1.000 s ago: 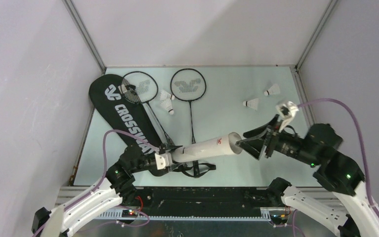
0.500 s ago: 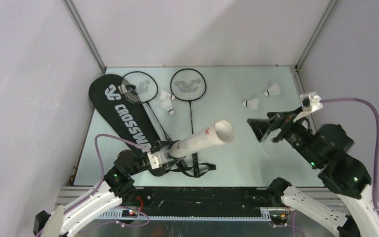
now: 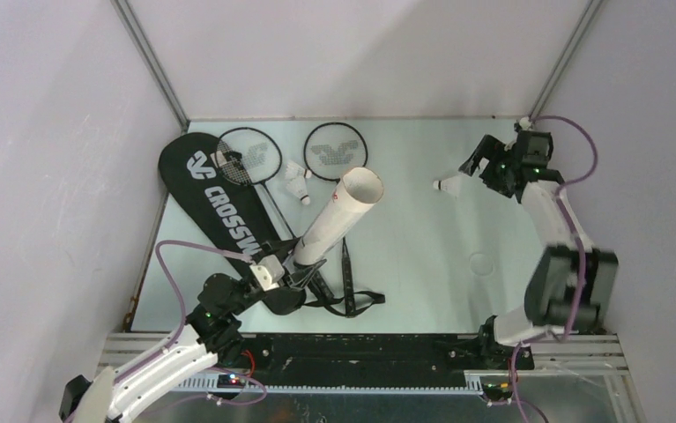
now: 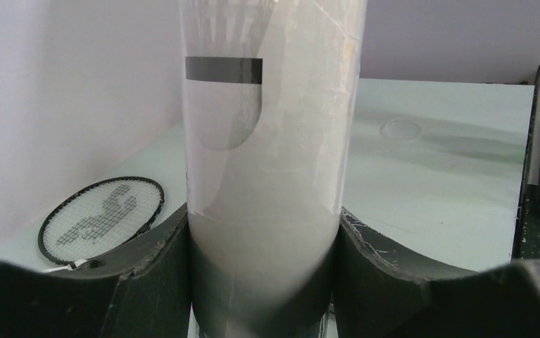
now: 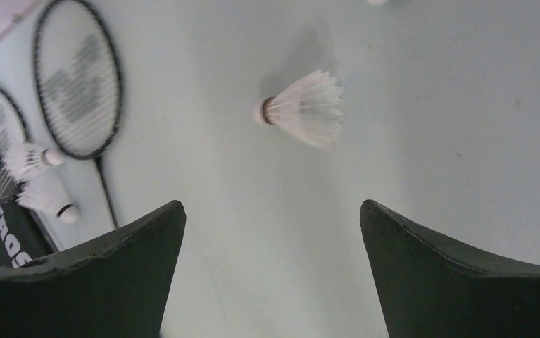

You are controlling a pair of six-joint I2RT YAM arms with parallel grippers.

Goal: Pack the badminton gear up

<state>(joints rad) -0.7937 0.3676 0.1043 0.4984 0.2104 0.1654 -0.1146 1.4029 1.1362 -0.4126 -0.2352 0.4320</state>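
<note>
My left gripper [image 3: 294, 264] [image 4: 263, 215] is shut on the lower end of the long white tube [image 3: 338, 216] [image 4: 274, 141] and holds it tilted up, open mouth toward the back. A shuttlecock [image 4: 223, 77] is printed on the tube wall. My right gripper [image 3: 482, 167] [image 5: 272, 205] is open and empty, above a white shuttlecock [image 3: 447, 185] [image 5: 302, 109] at the back right. Two rackets [image 3: 250, 157] [image 3: 336, 152] lie at the back, one partly on the black CROSSWAY bag [image 3: 219, 207]. Two shuttlecocks [image 3: 297, 181] lie between the rackets.
A round clear disc [image 3: 479, 263] lies on the table at the right. Black straps [image 3: 347, 301] of the bag lie near the front edge. Metal frame posts and grey walls close in the table at the back and sides.
My left gripper has swung the tube from lying level, mouth to the right, to tilted up toward the back. My right gripper has moved from the tube mouth to the back right.
</note>
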